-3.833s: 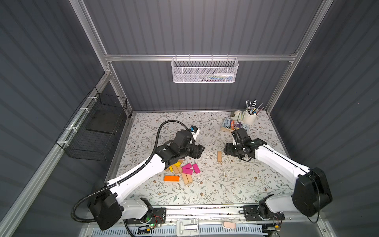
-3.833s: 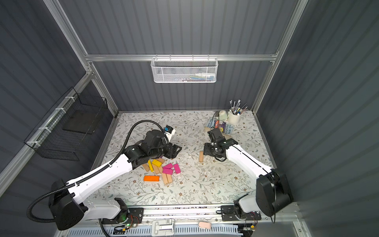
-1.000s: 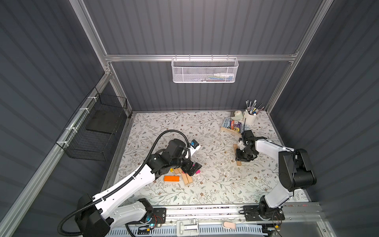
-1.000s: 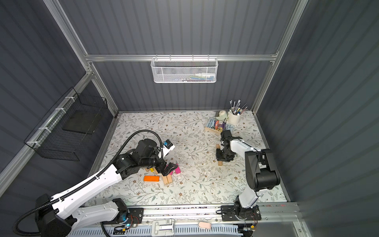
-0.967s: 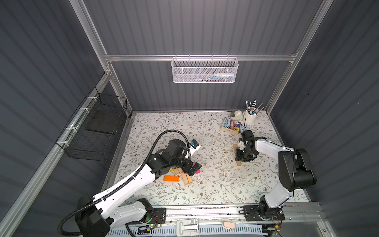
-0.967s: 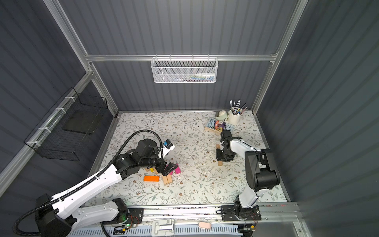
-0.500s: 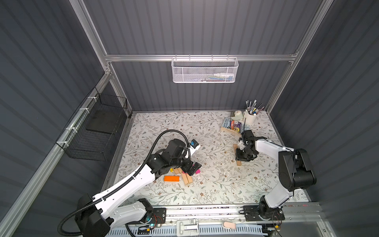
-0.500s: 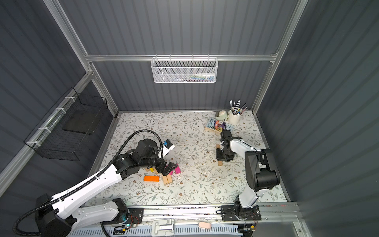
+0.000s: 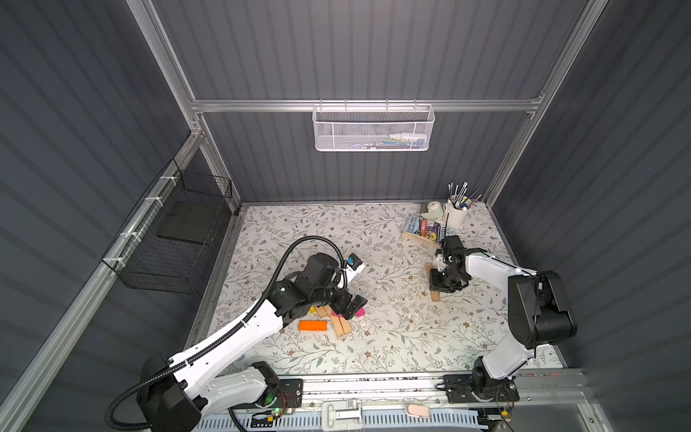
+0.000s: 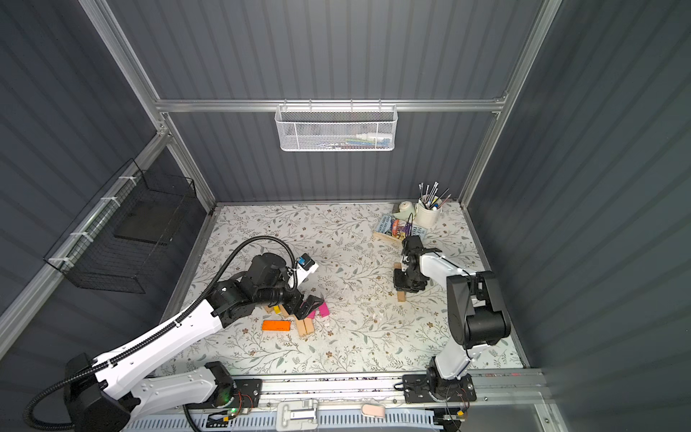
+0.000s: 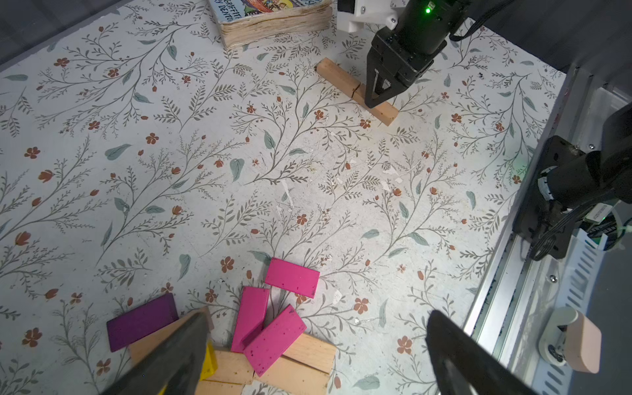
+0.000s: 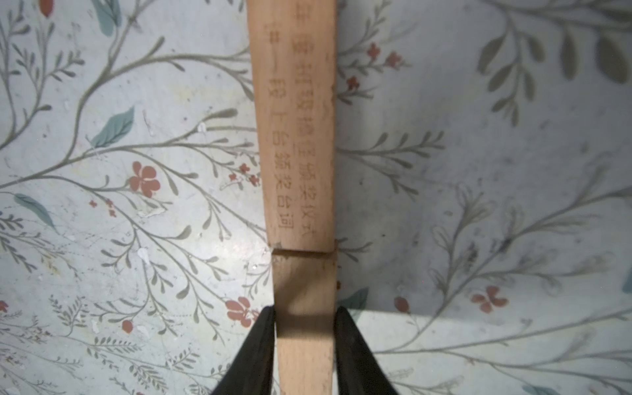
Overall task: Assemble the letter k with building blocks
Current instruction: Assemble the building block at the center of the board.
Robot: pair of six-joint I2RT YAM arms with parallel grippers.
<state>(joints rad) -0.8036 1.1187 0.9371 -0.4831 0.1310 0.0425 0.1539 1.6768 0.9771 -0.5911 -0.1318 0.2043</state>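
right hand (image 12: 305, 312) tightened on plain tan block (image 12: 304, 280) | engraved block (image 12: 295, 136) abutting

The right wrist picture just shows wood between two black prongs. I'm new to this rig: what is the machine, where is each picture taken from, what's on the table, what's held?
Two white robot arms work over a flower-patterned table. Both top views look down on everything; each wrist view looks along one arm's claw. The left claw hangs open over a pile of coloured and tan blocks, holding nothing. The right claw pinches a tan block lying on the table, end to end with a second, printed tan block. Books and a cup of brushes sit in the far corner.
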